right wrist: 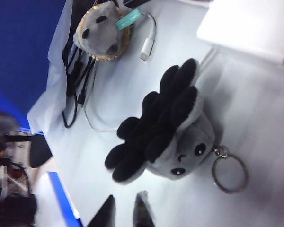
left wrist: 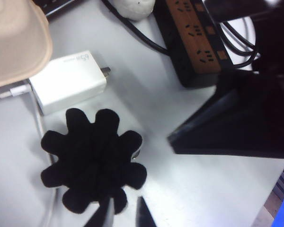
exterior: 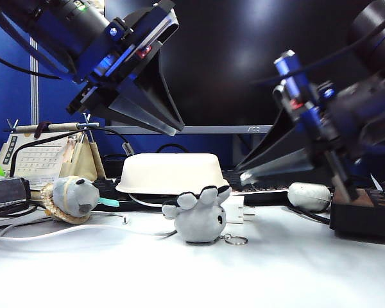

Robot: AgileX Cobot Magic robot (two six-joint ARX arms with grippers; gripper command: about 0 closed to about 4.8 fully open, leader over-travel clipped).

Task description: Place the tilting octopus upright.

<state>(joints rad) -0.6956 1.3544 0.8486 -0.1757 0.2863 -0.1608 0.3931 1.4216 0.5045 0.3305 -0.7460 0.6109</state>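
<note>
Octopus (exterior: 199,218) sitting upside down mid-desk: grey head down, black tentacle undersides up, keyring (exterior: 235,240) lying beside. Left hand (exterior: 153,114) hovering, slightly parted; right hand (exterior: 260,168) hovering, slightly parted, both empty.

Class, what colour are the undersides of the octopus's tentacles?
Black, on the octopus; the left wrist view shows it best.

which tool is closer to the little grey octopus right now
Hard to call; the right looks slightly nearer. The right tool hangs low beside the upside-down octopus; the left tool hangs higher, above it. Neither touches it.
</note>
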